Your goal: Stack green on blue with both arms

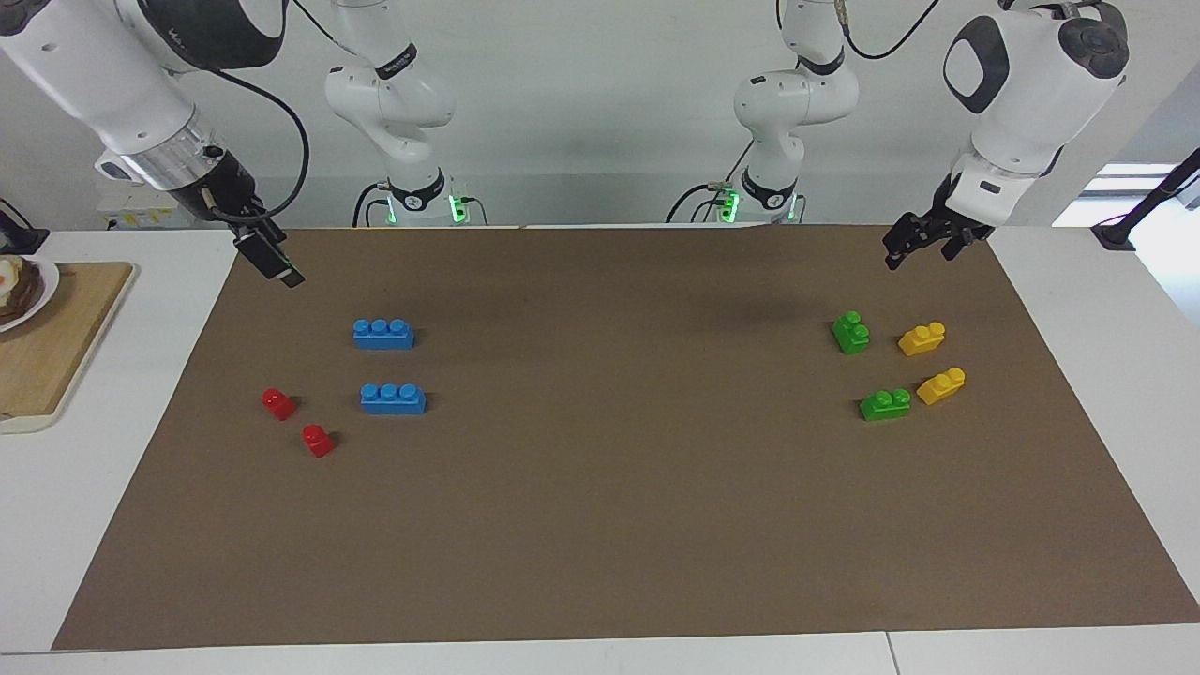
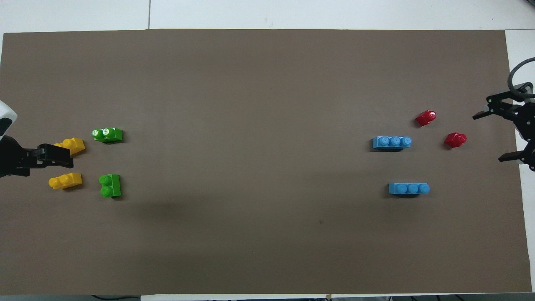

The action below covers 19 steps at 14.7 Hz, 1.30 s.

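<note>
Two green two-stud bricks (image 1: 851,332) (image 1: 885,404) lie on the brown mat toward the left arm's end, also in the overhead view (image 2: 110,185) (image 2: 108,134). Two blue three-stud bricks (image 1: 383,333) (image 1: 393,398) lie toward the right arm's end, also in the overhead view (image 2: 408,188) (image 2: 392,142). My left gripper (image 1: 919,251) is open, empty and raised; from overhead (image 2: 62,155) it is over the yellow bricks. My right gripper (image 1: 279,267) is raised over the mat's edge; from overhead (image 2: 490,137) its fingers are spread wide and empty.
Two yellow bricks (image 1: 922,338) (image 1: 941,385) lie beside the green ones. Two red one-stud bricks (image 1: 278,403) (image 1: 318,440) lie beside the blue ones, toward the right arm's end. A wooden board (image 1: 56,347) with a plate (image 1: 19,291) sits off the mat there.
</note>
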### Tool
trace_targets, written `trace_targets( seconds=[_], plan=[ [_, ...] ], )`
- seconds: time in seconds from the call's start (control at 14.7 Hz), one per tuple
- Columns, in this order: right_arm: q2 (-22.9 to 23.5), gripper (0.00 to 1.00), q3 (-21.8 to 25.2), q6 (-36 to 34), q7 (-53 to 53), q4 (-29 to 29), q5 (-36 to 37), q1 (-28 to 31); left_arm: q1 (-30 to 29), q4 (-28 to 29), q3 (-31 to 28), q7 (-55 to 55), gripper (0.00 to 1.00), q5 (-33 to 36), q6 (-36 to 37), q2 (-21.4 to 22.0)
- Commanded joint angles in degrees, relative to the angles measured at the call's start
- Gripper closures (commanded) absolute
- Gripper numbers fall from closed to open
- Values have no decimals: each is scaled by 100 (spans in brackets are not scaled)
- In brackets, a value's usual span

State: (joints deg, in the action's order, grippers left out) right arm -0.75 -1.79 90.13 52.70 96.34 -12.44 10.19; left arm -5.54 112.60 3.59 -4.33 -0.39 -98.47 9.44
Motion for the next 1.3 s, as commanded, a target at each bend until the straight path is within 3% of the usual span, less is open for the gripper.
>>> trace_targets(
  seconds=[0.0,0.48,0.68,0.95,1.09,1.23],
  plan=[
    [276,2,-50,136,205,25,-337,141,-79,866,37,29,0,91,-654,321],
    [628,2,-50,381,881,218,-880,387,-79,1879,28,20,0,91,-1384,313],
    [812,2,-50,786,1926,368,-1093,466,-79,2160,37,46,0,91,-1947,137],
    [848,1,-50,1032,1902,586,-1085,361,-79,2266,37,38,0,91,-2378,-222],
    [857,1,-58,1356,1850,824,-1085,317,-79,2319,37,11,14,91,-2563,-241],
    [875,1,-58,1751,1578,1096,-1085,230,-44,2354,37,-15,15,91,-2607,-267]
  ],
)
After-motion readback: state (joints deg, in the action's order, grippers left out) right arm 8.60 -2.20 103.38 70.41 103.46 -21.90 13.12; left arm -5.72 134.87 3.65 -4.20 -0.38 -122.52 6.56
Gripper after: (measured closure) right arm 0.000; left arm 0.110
